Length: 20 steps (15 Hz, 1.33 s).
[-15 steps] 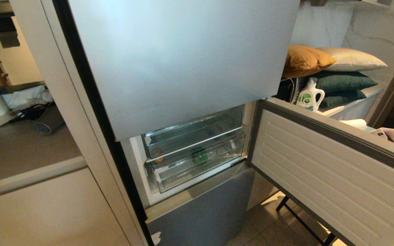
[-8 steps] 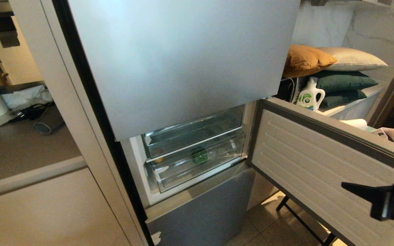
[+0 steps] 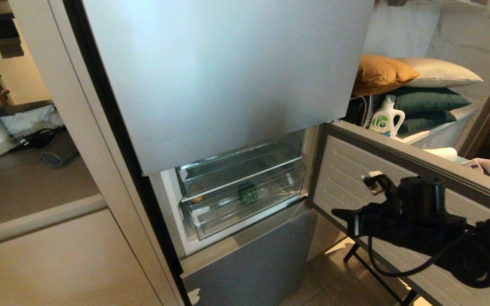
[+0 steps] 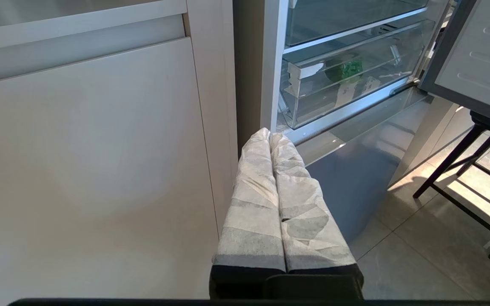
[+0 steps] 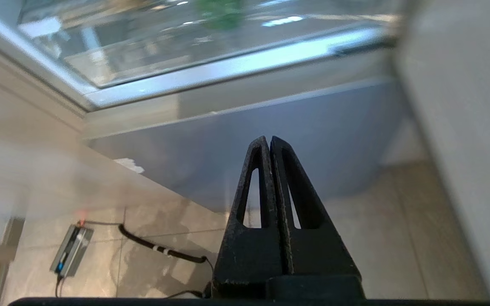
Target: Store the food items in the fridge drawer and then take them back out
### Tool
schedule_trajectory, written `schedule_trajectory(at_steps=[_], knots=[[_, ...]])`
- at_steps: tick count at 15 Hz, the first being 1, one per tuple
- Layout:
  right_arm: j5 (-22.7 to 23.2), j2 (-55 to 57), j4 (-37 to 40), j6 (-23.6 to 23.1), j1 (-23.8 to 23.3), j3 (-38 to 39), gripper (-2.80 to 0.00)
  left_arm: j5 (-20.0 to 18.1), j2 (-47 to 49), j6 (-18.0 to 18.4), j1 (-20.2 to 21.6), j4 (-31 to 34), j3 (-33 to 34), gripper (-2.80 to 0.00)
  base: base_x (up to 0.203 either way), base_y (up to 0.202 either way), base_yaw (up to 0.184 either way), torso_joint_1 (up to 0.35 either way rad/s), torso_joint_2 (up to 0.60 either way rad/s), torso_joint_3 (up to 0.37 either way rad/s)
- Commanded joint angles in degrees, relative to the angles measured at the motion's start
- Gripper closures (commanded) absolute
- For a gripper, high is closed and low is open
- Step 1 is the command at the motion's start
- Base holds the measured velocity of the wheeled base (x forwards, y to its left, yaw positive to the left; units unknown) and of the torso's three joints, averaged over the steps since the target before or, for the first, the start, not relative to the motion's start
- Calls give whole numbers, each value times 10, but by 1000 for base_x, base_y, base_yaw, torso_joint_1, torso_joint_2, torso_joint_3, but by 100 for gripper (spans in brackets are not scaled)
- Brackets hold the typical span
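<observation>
Fingers on the right gripper (image 3: 340, 212) are pressed flat together with nothing between them; I see the two black prongs touching along their length in the right wrist view (image 5: 269, 146). I have that arm reaching in from the right, in front of the swung-open fridge door (image 3: 406, 178), its tip pointing toward the compartment, well short of it. The left gripper (image 4: 270, 136) hangs low beside the beige cabinet door (image 4: 87, 161), its padded fingers (image 4: 253, 204) also closed on nothing, parked.

Both food items sit inside the fridge drawer (image 3: 245, 204), which is pushed in behind its clear front. The bell pepper (image 3: 248, 193) shows as a green lump near the middle; the potato (image 3: 197, 198) is, I think, the small tan shape at the left end, though reflections on the plastic make that hard to be sure of. So I judge storing done and retrieval ahead: the drawer must come out before either piece can be reached.

Obstacles: the open door crowds the right arm's side, a black folding stand (image 3: 377, 276) stands on the floor below it, and the upper fridge door (image 3: 228, 76) overhangs the compartment. Closed fingers will have to part before hooking the drawer's front edge.
</observation>
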Motion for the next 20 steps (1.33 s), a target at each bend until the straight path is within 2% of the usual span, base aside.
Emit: schedule_trajectory(at_steps=[1, 4, 8, 20], knots=[[1, 86, -25, 0, 23, -31, 0, 0, 0, 0, 0, 0, 5, 0, 0, 0, 0, 0, 0, 0], [-3, 160, -78, -1, 51, -92, 0, 0, 0, 0, 0, 0, 5, 0, 0, 0, 0, 0, 0, 0], [-39, 242, -102, -2, 84, -195, 0, -1, 0, 0, 0, 0, 5, 0, 0, 0, 0, 0, 0, 0], [-53, 348, -102, 0, 86, -356, 0, 0, 0, 0, 0, 0, 5, 0, 0, 0, 0, 0, 0, 0]])
